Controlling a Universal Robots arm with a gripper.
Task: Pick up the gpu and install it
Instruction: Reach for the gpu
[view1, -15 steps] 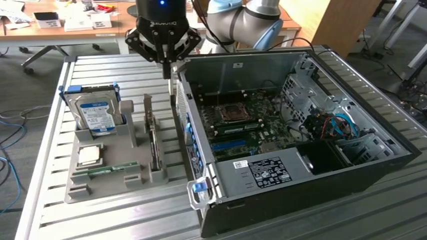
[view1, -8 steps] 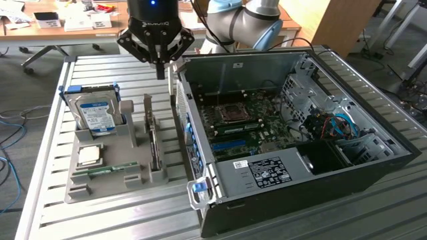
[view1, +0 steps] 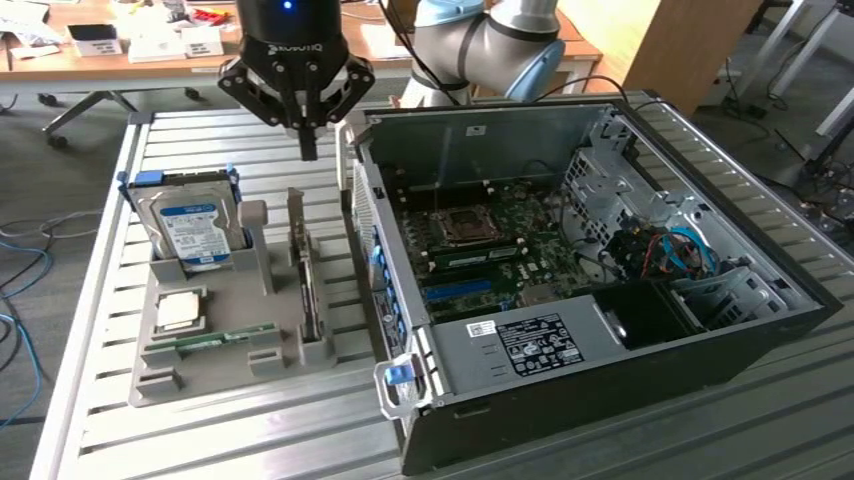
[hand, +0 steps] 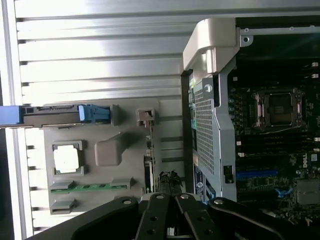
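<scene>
Black end effector (view1: 308, 148), blue light (view1: 284, 5), white lettering (view1: 296, 47), perhaps ROBOTIQ; silver-blue arm (view1: 494, 45).

One slatted table (view1: 200, 140) carries one open computer case (view1: 641, 360) and one grey holder tray (view1: 214, 385). The tray holds four parts: one hard drive (view1: 187, 230), one square processor chip (view1: 180, 310), one green RAM stick (view1: 214, 340) and one gpu (view1: 308, 290). The case holds one motherboard (view1: 494, 250). There is one pincer (view1: 308, 150).

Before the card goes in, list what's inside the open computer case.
Inside the computer case: a green motherboard with its CPU socket, blue cables and a black box. Whatever lies under that box is covered.
</scene>
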